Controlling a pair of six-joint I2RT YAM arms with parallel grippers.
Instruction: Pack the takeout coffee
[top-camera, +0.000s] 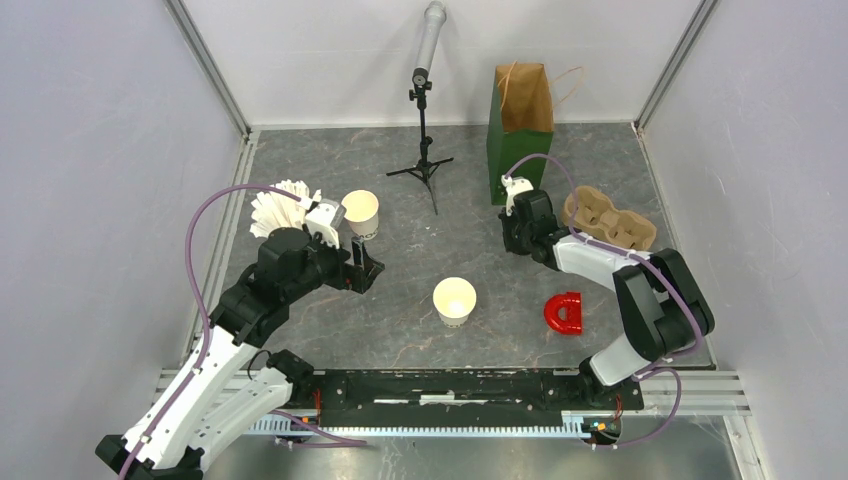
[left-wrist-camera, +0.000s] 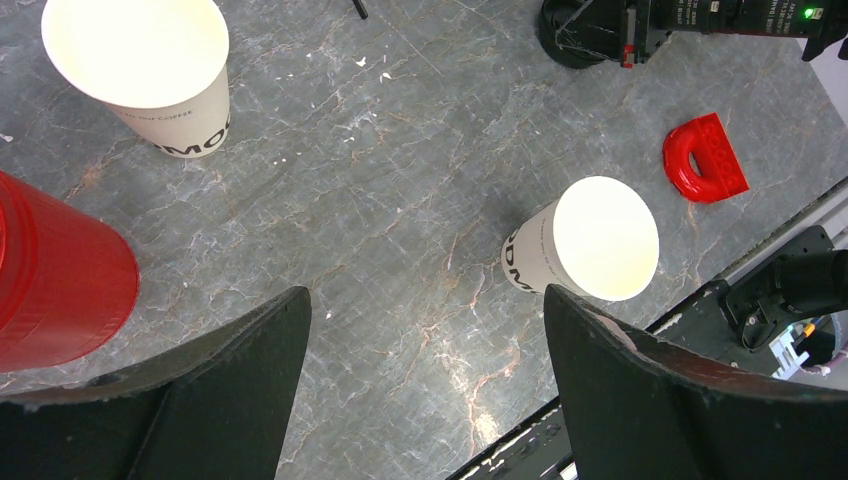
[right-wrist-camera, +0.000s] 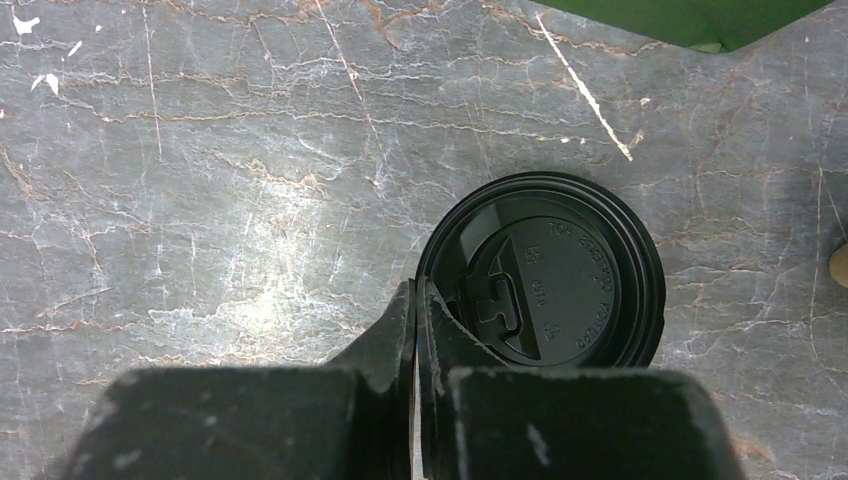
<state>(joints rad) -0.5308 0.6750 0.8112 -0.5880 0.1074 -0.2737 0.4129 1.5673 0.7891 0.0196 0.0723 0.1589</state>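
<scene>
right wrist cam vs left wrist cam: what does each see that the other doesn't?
Right wrist only: a corner of the green paper bag. Left wrist only: two open cream paper cups, a red cup, a red U-shaped plastic piece, and the left gripper, open. Both: the grey marbled tabletop, a round black plastic lid lying flat, and the right gripper closed on its rim.

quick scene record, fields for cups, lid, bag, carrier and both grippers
cups: far cup and near cup, upright, no lids
lid: black lid on the table near the green bag
bag: upright, mouth open
carrier: cardboard carrier, right of the bag
left gripper: open, empty, above the table
right gripper: shut at the lid's rim
</scene>
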